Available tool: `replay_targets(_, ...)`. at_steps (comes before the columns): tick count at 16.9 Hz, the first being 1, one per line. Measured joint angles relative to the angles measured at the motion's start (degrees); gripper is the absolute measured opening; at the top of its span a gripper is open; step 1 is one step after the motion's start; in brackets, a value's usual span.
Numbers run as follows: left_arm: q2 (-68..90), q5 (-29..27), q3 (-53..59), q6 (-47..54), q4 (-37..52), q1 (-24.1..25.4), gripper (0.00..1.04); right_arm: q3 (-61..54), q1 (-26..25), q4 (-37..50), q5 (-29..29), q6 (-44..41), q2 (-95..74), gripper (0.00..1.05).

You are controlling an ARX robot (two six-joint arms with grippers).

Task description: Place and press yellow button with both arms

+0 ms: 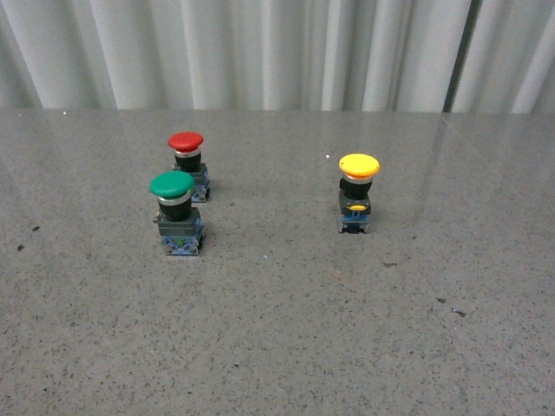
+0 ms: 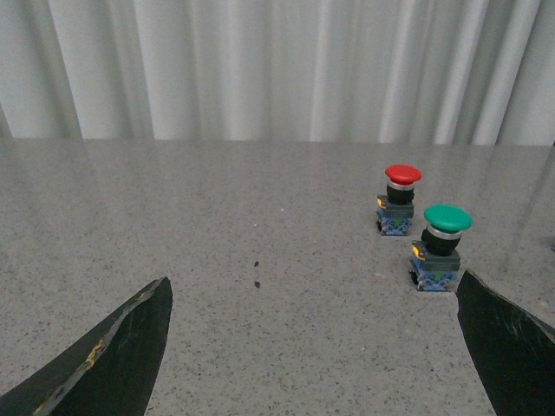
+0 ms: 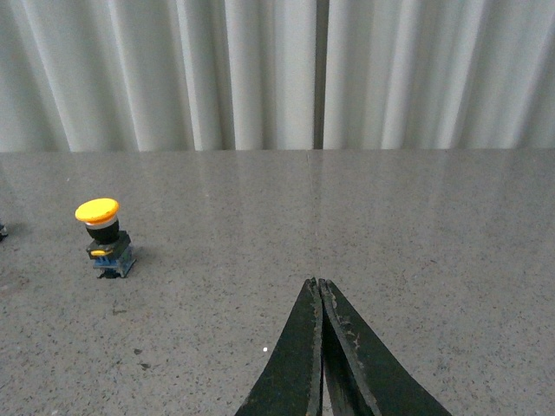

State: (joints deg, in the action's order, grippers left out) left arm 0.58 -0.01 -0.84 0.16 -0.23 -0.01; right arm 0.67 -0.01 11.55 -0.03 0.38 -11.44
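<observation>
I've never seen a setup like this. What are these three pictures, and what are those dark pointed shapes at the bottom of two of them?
One picture comes from a camera on the robot's body; the other two come from cameras on its wrists. The dark shapes are its fingers: the left gripper is spread open, the right gripper is closed on nothing. On the grey table stand three push buttons: the yellow button alone on one side, the green button and the red button close together on the other. Nothing is held.
</observation>
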Motion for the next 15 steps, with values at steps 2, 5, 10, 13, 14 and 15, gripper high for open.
replay_targets(2, 0.0, 0.0, 0.0, 0.0, 0.0, 0.0, 0.98, 0.02, 0.0, -2.89, 0.0, 0.0, 2.34, 0.02)
replay_targets(5, 0.0, -0.13, 0.0, 0.0, 0.0, 0.0, 0.98, 0.04, 0.0, -11.96, -0.07, -0.02, 10.54, 0.02)
replay_targets(10, 0.0, 0.0, 0.0, 0.0, -0.02, 0.0, 0.98, 0.04, 0.0, -11.8, 0.0, -0.02, 11.21, 0.02)
replay_targets(13, 0.0, 0.0, 0.0, 0.0, 0.02, 0.0, 0.98, 0.04, 0.0, -11.8, 0.02, -0.04, 11.21, 0.08)
replay_targets(14, 0.0, 0.0, 0.0, 0.0, 0.0, 0.0, 0.98, 0.04, 0.0, -11.82, 0.02, -0.04, 11.21, 0.17)
replay_targets(15, 0.0, 0.0, 0.0, 0.0, 0.0, 0.0, 0.98, 0.04, 0.0, -11.82, 0.02, -0.04, 11.21, 0.3)
